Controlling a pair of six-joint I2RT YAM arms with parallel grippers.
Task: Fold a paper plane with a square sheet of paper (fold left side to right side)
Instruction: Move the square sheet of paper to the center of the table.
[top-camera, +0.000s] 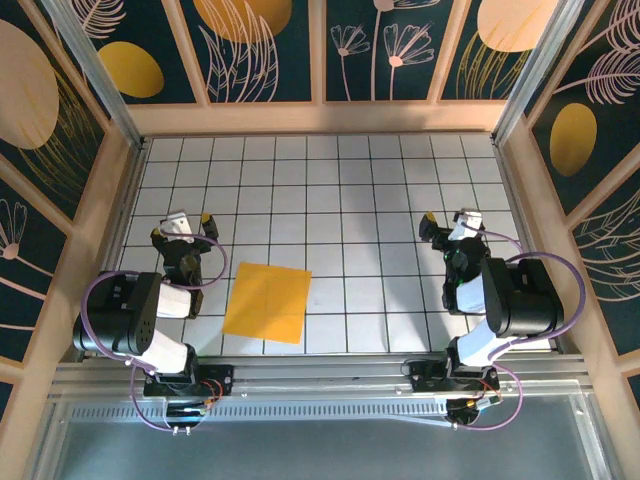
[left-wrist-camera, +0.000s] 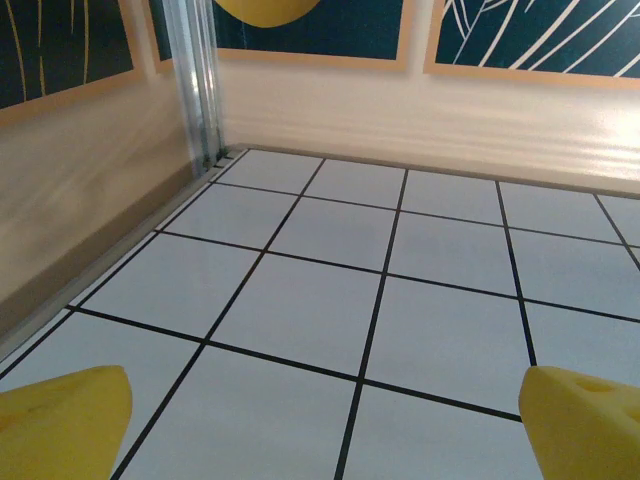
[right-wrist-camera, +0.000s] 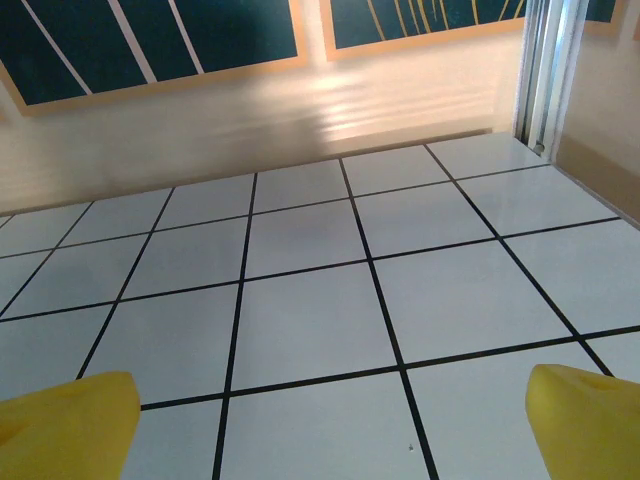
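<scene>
Hands both stand wide: the left hand (top-camera: 190, 220) and the right hand (top-camera: 447, 220) hold nothing, their yellow fingertips (left-wrist-camera: 60, 425) spread over bare tiles. The square sheet of paper (top-camera: 267, 302) lies flat on the white gridded table (top-camera: 340, 190) near its front edge, between the arms and closer to the left one, touching neither hand.

left arm (top-camera: 125, 315) & right arm (top-camera: 515, 295): black joints w/ white link sections, lilac cables (top-camera: 98, 288) looping off each. black bases (top-camera: 185, 383), poss. red wiring, too small to tell. left pincer (top-camera: 185, 225) & right pincer (top-camera: 458, 222): white housing, yellow rounded wedge fingertips (left-wrist-camera: 60, 425).
</scene>
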